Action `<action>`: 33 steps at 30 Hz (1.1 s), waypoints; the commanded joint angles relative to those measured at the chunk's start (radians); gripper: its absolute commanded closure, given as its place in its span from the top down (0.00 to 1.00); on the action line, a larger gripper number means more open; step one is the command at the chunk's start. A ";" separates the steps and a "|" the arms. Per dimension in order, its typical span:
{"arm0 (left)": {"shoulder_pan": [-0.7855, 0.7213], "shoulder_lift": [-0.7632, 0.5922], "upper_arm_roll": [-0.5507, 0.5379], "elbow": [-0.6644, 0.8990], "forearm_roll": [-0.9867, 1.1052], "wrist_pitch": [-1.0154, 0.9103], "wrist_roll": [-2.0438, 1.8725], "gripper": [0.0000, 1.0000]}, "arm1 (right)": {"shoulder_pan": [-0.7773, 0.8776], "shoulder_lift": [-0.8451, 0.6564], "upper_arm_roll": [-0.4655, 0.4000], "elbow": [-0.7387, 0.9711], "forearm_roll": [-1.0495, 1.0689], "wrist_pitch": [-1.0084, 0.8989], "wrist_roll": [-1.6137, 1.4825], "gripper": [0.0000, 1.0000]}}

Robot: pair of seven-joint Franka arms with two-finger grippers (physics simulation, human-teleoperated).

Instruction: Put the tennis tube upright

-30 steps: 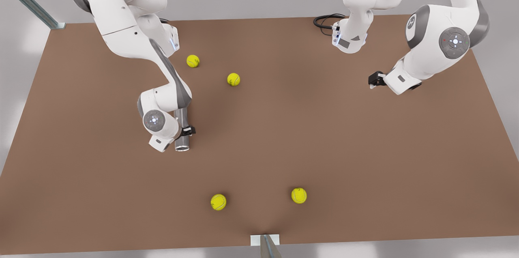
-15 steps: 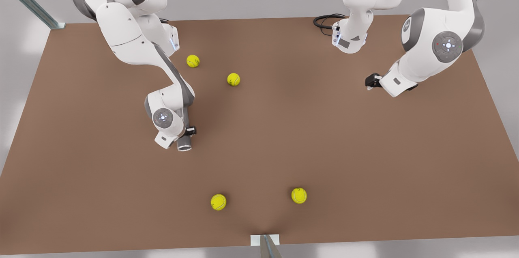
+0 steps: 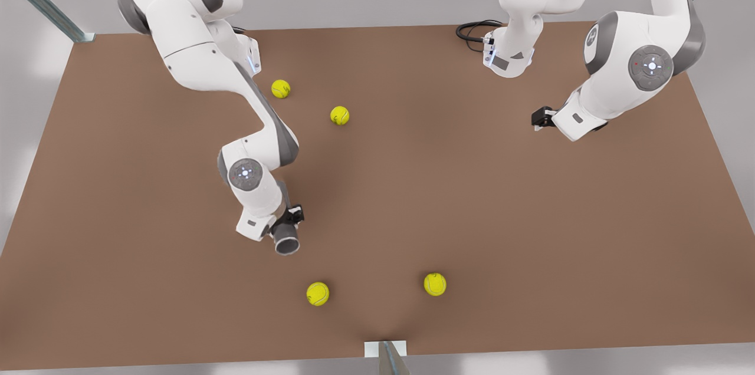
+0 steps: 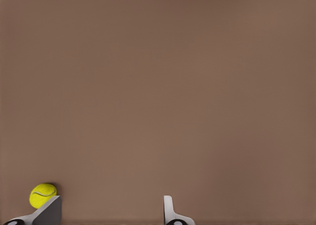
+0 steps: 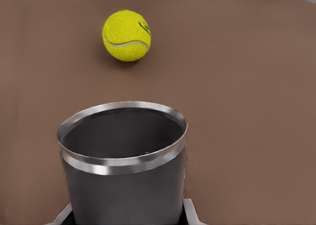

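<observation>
The tennis tube (image 3: 287,242) is a grey metal cylinder held off the brown table at the front view's left, tilted, with its hollow end toward the front edge. My right gripper (image 3: 290,219) is shut on it just behind that open rim. In the right wrist view the tennis tube (image 5: 123,161) rises between the fingers of my right gripper (image 5: 128,220), and its dark inside shows. My left gripper (image 3: 539,117) waits at the front view's right, well away from the tube. In the left wrist view the left gripper (image 4: 111,215) is open over bare table.
Two yellow tennis balls (image 3: 281,88) (image 3: 340,115) lie behind the right arm. Two more (image 3: 318,293) (image 3: 435,284) lie near the front edge, one (image 5: 127,35) just beyond the tube's mouth. Another ball (image 4: 43,194) sits beside a left fingertip. A black cable (image 3: 472,32) lies at the back.
My right gripper has carried the tube toward the front edge and slightly to the front view's right, and the tube now points more end-on. The left arm has barely shifted.
</observation>
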 commanded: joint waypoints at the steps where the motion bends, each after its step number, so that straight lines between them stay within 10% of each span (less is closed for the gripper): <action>1: 0.009 -0.001 0.003 0.000 0.009 -0.010 -0.026 1.00 | 0.024 0.060 0.000 0.096 0.001 -0.031 -0.463 0.76; 19: 0.009 -0.018 0.005 0.002 0.015 -0.044 -0.043 1.00 | 0.323 0.389 0.026 0.569 -0.003 -0.166 -0.759 0.80; 20: 0.009 -0.018 0.005 0.003 0.015 -0.044 -0.043 1.00 | 0.331 0.384 0.023 0.569 -0.003 -0.167 -0.757 1.00; 23: 0.009 -0.010 -0.003 0.010 0.001 -0.029 -0.074 1.00 | 0.325 0.369 0.018 0.569 -0.002 -0.186 -0.757 1.00; 28: 0.009 0.364 -0.008 0.367 -0.483 -0.024 -0.089 1.00 | 0.248 0.287 0.000 0.569 0.007 -0.298 -0.744 1.00; 33: 0.007 0.672 -0.093 0.576 -0.827 0.131 -0.095 1.00 | -0.062 -0.056 -0.032 0.407 -0.003 -0.581 -0.089 1.00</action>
